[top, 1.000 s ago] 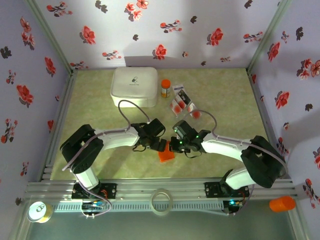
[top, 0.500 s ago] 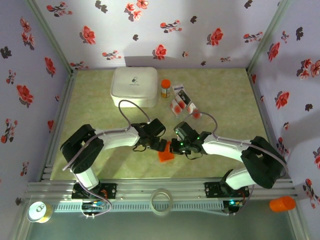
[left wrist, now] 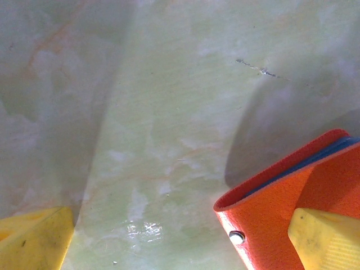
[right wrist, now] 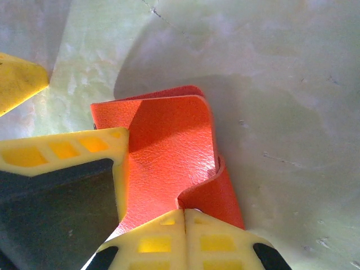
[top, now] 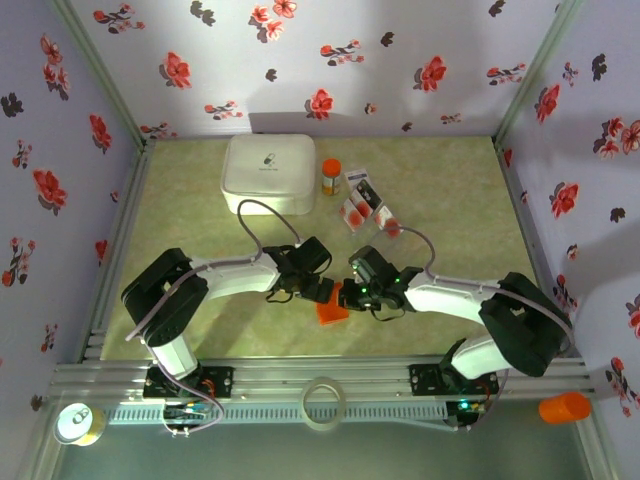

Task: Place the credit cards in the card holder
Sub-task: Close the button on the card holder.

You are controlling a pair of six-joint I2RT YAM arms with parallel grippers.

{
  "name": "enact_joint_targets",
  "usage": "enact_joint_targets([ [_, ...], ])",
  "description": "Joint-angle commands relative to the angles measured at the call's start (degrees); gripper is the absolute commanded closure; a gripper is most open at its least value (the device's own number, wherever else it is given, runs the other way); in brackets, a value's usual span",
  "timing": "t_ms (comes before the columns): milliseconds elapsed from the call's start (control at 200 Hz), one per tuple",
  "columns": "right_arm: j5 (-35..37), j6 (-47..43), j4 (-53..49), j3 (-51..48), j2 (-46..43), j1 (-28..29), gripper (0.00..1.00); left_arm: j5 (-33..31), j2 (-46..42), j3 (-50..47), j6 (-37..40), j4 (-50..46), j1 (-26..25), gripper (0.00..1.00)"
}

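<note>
Top view, bench (top: 200,320): pale green marbled surface, walled in by flowered paper.
Top view, card holder (top: 331,311): orange-red, lying near the middle of the bench towards the near edge, where the two arms meet.
Top view, left claw (top: 318,291): at the holder's left far corner, low over it.
Top view, right claw (top: 349,298): at the holder's right far corner, just beside the left claw.
Top view, credit cards (top: 366,206): a loose cluster towards the far side, some white with red blotches, well apart from the card holder.
Top view, pill bottle (top: 331,177): orange cap, upright, between the cards and the white box (top: 268,172).
Left wrist, left claw: jaws spread wide and gripping nothing. One yellow finger (left wrist: 326,242) rests on the holder's orange flap, the other is well apart over bare bench.
Left wrist, card holder (left wrist: 275,208): flap partly raised, blue lining showing along its edge, a metal snap stud (left wrist: 237,237) near the finger.
Right wrist, right claw: yellow fingers closed tight together, their tips touching a curled edge of the holder. Leather is pinched between them.
Right wrist, card holder (right wrist: 169,152): grained orange leather, bent upward at the fingertips.
</note>
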Motion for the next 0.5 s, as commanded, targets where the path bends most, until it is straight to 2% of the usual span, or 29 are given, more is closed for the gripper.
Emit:
enact_joint_targets([
  [0,-0.05,0.64,-5.26,-3.73,2.13,-0.06,1.00,0.21,4.60,-1.54,-0.16,-1.13,-0.83,0.00],
  [400,1.32,4.16,-5.33,-6.68,2.02,-0.43,1.00,0.04,4.51,-1.54,-0.05,-1.15,-0.85,0.00],
  [495,0.54,3.79,-5.00,-4.88,0.68,-0.44,0.84,-0.13,4.44,-1.02,0.13,-1.38,-0.81,0.00],
])
